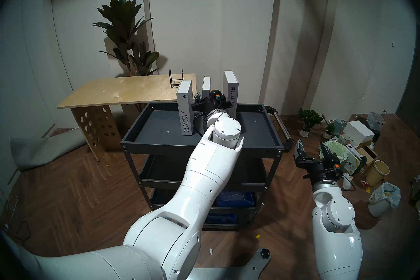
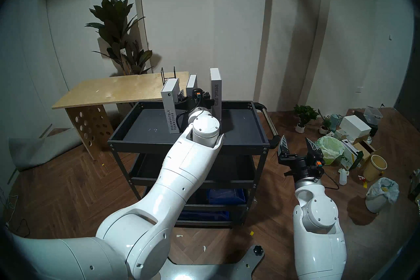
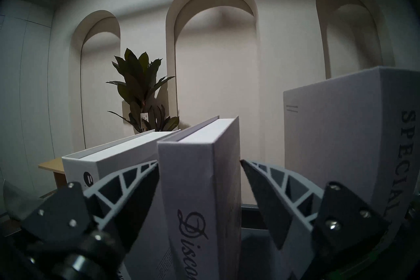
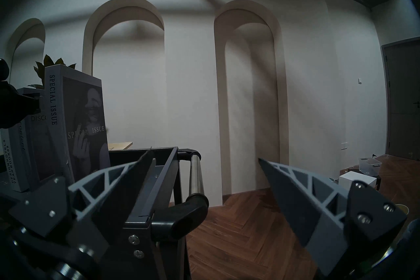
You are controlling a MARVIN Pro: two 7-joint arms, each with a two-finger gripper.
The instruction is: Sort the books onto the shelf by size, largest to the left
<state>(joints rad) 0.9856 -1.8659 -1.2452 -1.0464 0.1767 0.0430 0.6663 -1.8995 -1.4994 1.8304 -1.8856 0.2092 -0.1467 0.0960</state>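
Three white books stand upright on the shelf, the cart's dark top tray. From left to right they are the short thick DESIGNHOTELS book, the thin Discontent book and the tall SPECIAL ISSUE book. My left gripper is open and straddles the Discontent book at its spine. Its left fingertip lies against one cover, and the right fingertip stands a sliver off the other. My right gripper hangs open and empty off the cart's right front corner, above the tray rim.
A steel push handle runs along the cart's right end, close to my right gripper. A plywood table with a small black wire rack stands behind on the left, beside a plant. Boxes, bins and pots litter the floor on the right.
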